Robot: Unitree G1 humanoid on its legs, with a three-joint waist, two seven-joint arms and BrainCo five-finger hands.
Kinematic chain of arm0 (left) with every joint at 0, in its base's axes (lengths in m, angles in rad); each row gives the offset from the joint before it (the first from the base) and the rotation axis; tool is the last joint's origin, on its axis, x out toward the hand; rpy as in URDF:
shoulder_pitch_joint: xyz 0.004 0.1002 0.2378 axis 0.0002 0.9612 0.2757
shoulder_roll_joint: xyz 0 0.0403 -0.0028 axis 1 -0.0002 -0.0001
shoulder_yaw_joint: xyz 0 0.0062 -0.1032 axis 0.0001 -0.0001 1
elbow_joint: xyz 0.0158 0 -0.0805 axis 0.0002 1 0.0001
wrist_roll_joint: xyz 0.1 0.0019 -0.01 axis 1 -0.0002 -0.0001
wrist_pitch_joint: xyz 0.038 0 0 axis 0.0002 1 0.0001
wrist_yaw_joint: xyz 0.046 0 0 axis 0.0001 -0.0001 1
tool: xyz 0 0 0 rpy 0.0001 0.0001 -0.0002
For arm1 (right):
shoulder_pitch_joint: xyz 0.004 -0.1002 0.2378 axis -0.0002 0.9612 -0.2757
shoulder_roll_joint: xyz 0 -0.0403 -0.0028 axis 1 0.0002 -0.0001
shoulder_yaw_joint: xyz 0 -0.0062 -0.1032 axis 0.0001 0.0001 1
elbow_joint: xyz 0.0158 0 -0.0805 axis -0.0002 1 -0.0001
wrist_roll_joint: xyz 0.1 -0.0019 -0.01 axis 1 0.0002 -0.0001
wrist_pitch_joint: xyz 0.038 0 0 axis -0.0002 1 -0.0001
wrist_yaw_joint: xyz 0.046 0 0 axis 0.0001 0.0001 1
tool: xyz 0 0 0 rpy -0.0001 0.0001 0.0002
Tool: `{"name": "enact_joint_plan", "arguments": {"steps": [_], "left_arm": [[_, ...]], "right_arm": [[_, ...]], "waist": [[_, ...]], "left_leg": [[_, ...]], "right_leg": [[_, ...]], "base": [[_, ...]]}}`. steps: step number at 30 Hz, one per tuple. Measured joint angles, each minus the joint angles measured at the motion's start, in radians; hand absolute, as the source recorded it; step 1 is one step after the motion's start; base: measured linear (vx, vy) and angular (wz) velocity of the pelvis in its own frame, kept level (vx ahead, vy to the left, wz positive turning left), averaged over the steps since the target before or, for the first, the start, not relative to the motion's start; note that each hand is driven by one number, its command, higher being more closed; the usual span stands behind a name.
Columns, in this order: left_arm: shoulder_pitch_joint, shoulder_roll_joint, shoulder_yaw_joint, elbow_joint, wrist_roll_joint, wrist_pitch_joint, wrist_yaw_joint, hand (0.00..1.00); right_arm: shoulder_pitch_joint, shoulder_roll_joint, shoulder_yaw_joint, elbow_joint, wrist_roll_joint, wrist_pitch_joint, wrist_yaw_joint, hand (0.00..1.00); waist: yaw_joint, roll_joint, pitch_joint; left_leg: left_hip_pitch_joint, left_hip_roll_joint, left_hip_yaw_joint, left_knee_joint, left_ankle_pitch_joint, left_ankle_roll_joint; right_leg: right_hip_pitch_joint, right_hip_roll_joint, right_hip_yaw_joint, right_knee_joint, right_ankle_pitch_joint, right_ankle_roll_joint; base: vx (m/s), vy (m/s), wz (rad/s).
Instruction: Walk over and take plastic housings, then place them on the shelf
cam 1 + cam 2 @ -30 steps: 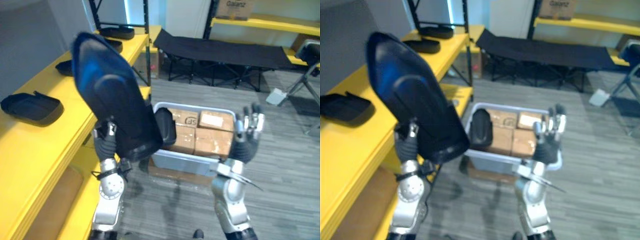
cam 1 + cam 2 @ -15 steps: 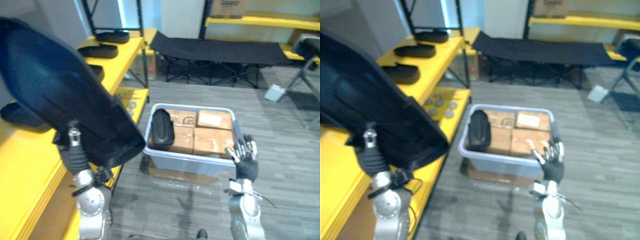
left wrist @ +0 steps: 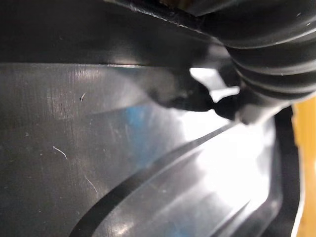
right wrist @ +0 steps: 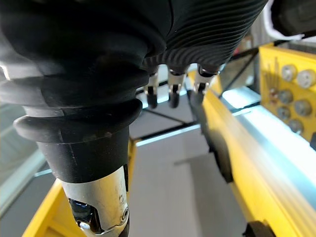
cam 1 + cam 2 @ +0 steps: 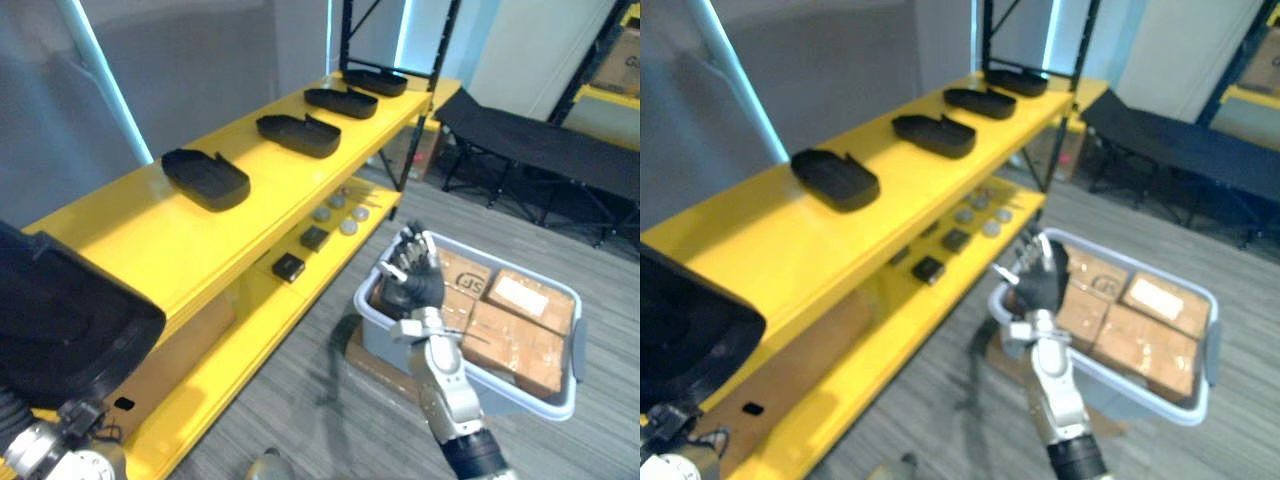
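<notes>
Now, black housing [image 5: 62, 332] near yellow shelf [image 5: 140, 225]

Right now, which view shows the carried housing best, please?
The left eye view: the black housing shows its rim and wall at lower left. The right eye view crops it more; the left wrist view sees its glossy surface very close.

Grey plank floor [image 5: 330, 430], grey wall [image 5: 200, 60], perhaps cot [image 5: 540, 150]
</notes>
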Motion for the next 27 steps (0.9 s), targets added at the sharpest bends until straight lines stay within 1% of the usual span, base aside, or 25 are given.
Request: {"name": "enact_joint_plan", "arguments": {"steps": [2,3,4,5,6,7,9,10,11,12,13,14,15,16,17,18,19,20,21,22,23,24,25,26,27], "left_arm": [[-0.012,0.000,-0.002,0.000,-0.008,0.000,-0.021,1.00],[-0.027,0.001,-0.007,0.000,-0.024,-0.002,-0.046,1.00],[-0.035,0.001,-0.010,0.000,-0.029,-0.004,-0.056,1.00],[-0.040,0.001,-0.023,0.000,-0.041,-0.011,-0.062,1.00],[-0.040,-0.001,-0.032,0.000,-0.047,-0.016,-0.061,1.00],[-0.038,-0.008,-0.035,-0.001,-0.049,-0.024,-0.061,1.00],[-0.039,-0.009,-0.040,-0.003,-0.037,-0.025,-0.061,1.00],[-0.040,-0.009,-0.046,-0.015,-0.028,-0.025,-0.062,1.00],[-0.041,-0.007,-0.046,-0.038,-0.022,-0.025,-0.063,1.00],[-0.044,-0.004,-0.046,-0.050,-0.019,-0.025,-0.065,1.00],[-0.059,0.023,-0.054,-0.061,0.003,-0.025,-0.064,1.00],[-0.066,0.036,-0.062,-0.061,0.009,-0.024,-0.062,1.00],[-0.080,0.063,-0.084,-0.061,0.012,-0.020,-0.060,1.00],[-0.088,0.073,-0.094,-0.060,0.012,-0.019,-0.060,1.00],[-0.111,0.095,-0.121,-0.056,0.010,-0.016,-0.061,1.00],[-0.148,0.114,-0.141,-0.041,0.011,-0.015,-0.060,1.00],[-0.169,0.124,-0.154,-0.025,0.011,-0.015,-0.058,1.00],[-0.209,0.134,-0.164,0.006,0.012,-0.006,-0.053,1.00],[-0.235,0.129,-0.170,0.028,0.012,0.008,-0.043,1.00],[-0.241,0.127,-0.180,0.040,0.011,0.010,-0.037,1.00],[-0.240,0.124,-0.200,0.050,0.007,0.023,-0.028,1.00],[-0.223,0.114,-0.216,0.052,0.006,0.032,-0.030,1.00],[-0.218,0.108,-0.226,0.052,0.007,0.035,-0.031,1.00],[-0.204,0.090,-0.233,0.052,0.006,0.042,-0.040,1.00],[-0.183,0.078,-0.234,0.052,0.005,0.044,-0.049,1.00]], "right_arm": [[0.012,-0.003,-0.005,-0.004,-0.001,0.022,-0.003,0.00],[0.040,-0.004,-0.006,-0.020,-0.003,0.033,-0.008,0.00],[0.054,-0.004,-0.008,-0.029,-0.003,0.039,-0.012,0.00],[0.077,-0.004,-0.015,-0.031,-0.010,0.048,-0.021,0.00],[0.089,-0.004,-0.017,-0.031,-0.016,0.051,-0.022,0.00],[0.100,-0.003,-0.017,-0.031,-0.025,0.061,-0.021,0.00],[0.113,0.010,-0.017,-0.032,-0.025,0.059,-0.012,0.00],[0.122,0.012,-0.017,-0.031,-0.026,0.059,-0.002,0.00],[0.127,0.014,-0.018,-0.031,-0.028,0.059,0.009,0.00],[0.129,0.014,-0.019,-0.031,-0.029,0.059,0.017,0.00],[0.139,0.013,-0.022,-0.031,-0.032,0.056,0.035,0.00],[0.142,0.013,-0.024,-0.031,-0.032,0.050,0.049,0.00],[0.146,0.013,-0.024,-0.031,-0.033,0.034,0.074,0.00],[0.147,0.013,-0.024,-0.031,-0.034,0.026,0.086,0.00],[0.153,0.011,-0.026,-0.031,-0.044,0.000,0.107,0.00],[0.153,0.006,-0.030,-0.032,-0.054,-0.027,0.123,0.00],[0.150,0.003,-0.033,-0.032,-0.055,-0.038,0.131,0.00],[0.136,-0.003,-0.033,-0.031,-0.055,-0.050,0.138,0.00],[0.115,-0.005,-0.035,-0.030,-0.056,-0.061,0.141,0.00],[0.104,-0.008,-0.035,-0.029,-0.058,-0.066,0.143,0.00],[0.093,-0.015,-0.035,-0.029,-0.070,-0.072,0.156,0.00],[0.088,-0.028,-0.035,-0.029,-0.073,-0.075,0.169,0.00],[0.088,-0.036,-0.037,-0.029,-0.073,-0.078,0.178,0.00],[0.088,-0.051,-0.040,-0.029,-0.074,-0.084,0.195,0.00],[0.090,-0.056,-0.041,-0.028,-0.077,-0.088,0.214,0.00]], "waist": [[-0.006,0.005,0.014],[-0.009,0.009,0.020],[-0.010,0.006,0.021],[-0.011,0.006,0.028],[-0.010,0.002,0.028],[-0.003,-0.005,0.036],[-0.007,-0.009,0.047],[-0.006,-0.015,0.052],[-0.009,-0.023,0.059],[-0.009,-0.028,0.062],[-0.015,-0.041,0.068],[-0.018,-0.045,0.069],[-0.028,-0.049,0.072],[-0.038,-0.049,0.072],[-0.055,-0.048,0.073],[-0.066,-0.043,0.076],[-0.065,-0.045,0.076],[-0.061,-0.048,0.075],[-0.063,-0.041,0.086],[-0.061,-0.037,0.098],[-0.062,-0.028,0.108],[-0.063,-0.019,0.113],[-0.062,-0.013,0.117],[-0.061,-0.002,0.124],[-0.062,0.003,0.127]], "left_leg": [[-0.005,-0.005,-0.005,0.017,-0.003,0.006],[-0.016,-0.009,-0.003,0.017,-0.004,0.015],[-0.021,-0.008,0.002,0.016,0.001,0.021],[-0.020,-0.009,0.009,0.005,0.016,0.019],[-0.020,-0.011,0.015,-0.003,0.023,0.018],[-0.021,-0.017,0.019,-0.011,0.029,0.021],[-0.037,-0.030,0.023,-0.014,0.036,0.023],[-0.036,-0.040,0.024,-0.014,0.038,0.023],[-0.036,-0.047,0.025,-0.014,0.039,0.025],[-0.036,-0.050,0.025,-0.014,0.039,0.026],[-0.036,-0.055,0.022,-0.016,0.039,0.028],[-0.036,-0.056,0.020,-0.017,0.039,0.029],[-0.038,-0.057,0.008,-0.020,0.040,0.032],[-0.040,-0.058,-0.005,-0.024,0.043,0.035],[-0.044,-0.061,-0.028,-0.038,0.056,0.039],[-0.055,-0.064,-0.051,-0.053,0.072,0.037],[-0.063,-0.064,-0.060,-0.053,0.076,0.035],[-0.081,-0.065,-0.077,-0.047,0.082,0.029],[-0.090,-0.065,-0.096,-0.037,0.086,0.023],[-0.089,-0.065,-0.099,-0.028,0.086,0.022],[-0.090,-0.064,-0.106,-0.016,0.087,0.021],[-0.089,-0.057,-0.115,-0.016,0.093,0.010],[-0.089,-0.050,-0.118,-0.016,0.098,0.004],[-0.089,-0.034,-0.120,-0.018,0.105,-0.008],[-0.088,-0.023,-0.121,-0.024,0.120,-0.010]], "right_leg": [[0.034,-0.002,-0.034,0.000,-0.006,0.006],[0.051,-0.005,-0.067,0.000,-0.019,0.012],[0.058,-0.007,-0.088,0.000,-0.021,0.014],[0.067,-0.013,-0.115,0.004,-0.030,0.023],[0.064,-0.020,-0.118,0.014,-0.034,0.027],[0.064,-0.035,-0.127,0.034,-0.042,0.031],[0.058,-0.061,-0.141,0.070,-0.057,0.037],[0.045,-0.081,-0.139,0.106,-0.066,0.026],[0.033,-0.098,-0.129,0.139,-0.076,0.008],[0.025,-0.105,-0.112,0.157,-0.078,0.006],[0.009,-0.119,-0.043,0.193,-0.078,0.005],[0.000,-0.121,-0.008,0.206,-0.078,0.004],[-0.018,-0.123,0.060,0.234,-0.079,0.001],[-0.024,-0.123,0.091,0.250,-0.080,-0.001],[-0.036,-0.121,0.145,0.275,-0.087,-0.011],[-0.043,-0.114,0.184,0.283,-0.108,-0.034],[-0.041,-0.109,0.191,0.279,-0.117,-0.037],[-0.038,-0.102,0.190,0.267,-0.134,-0.027],[-0.020,-0.090,0.189,0.245,-0.150,-0.015],[-0.004,-0.084,0.188,0.235,-0.158,-0.007],[0.019,-0.073,0.187,0.220,-0.183,-0.006],[0.034,-0.061,0.188,0.212,-0.209,-0.005],[0.038,-0.053,0.188,0.211,-0.221,-0.001],[0.046,-0.034,0.189,0.208,-0.247,0.005],[0.051,-0.019,0.190,0.206,-0.270,0.015]], "base": [[-0.01,0.009,0.44],[-0.03,0.006,0.67],[-0.03,0.009,0.84],[-0.01,0.008,0.60],[0.03,0.071,0.52],[0.05,0.091,0.35],[0.06,0.093,0.31],[0.08,0.110,0.15],[0.09,0.130,0.09],[0.08,0.114,0.11],[0.05,0.094,0.11],[0.07,0.124,0.17],[0.05,0.086,0.19],[0.05,0.067,0.40],[0.02,0.000,0.60],[0.01,-0.026,0.61],[-0.01,-0.071,0.53],[-0.02,-0.104,0.41],[-0.03,-0.109,0.35],[-0.06,-0.113,0.30],[-0.07,-0.112,0.27],[-0.08,-0.114,0.26],[-0.10,-0.119,0.21],[-0.15,-0.154,0.14],[-0.13,-0.132,0.15]]}}
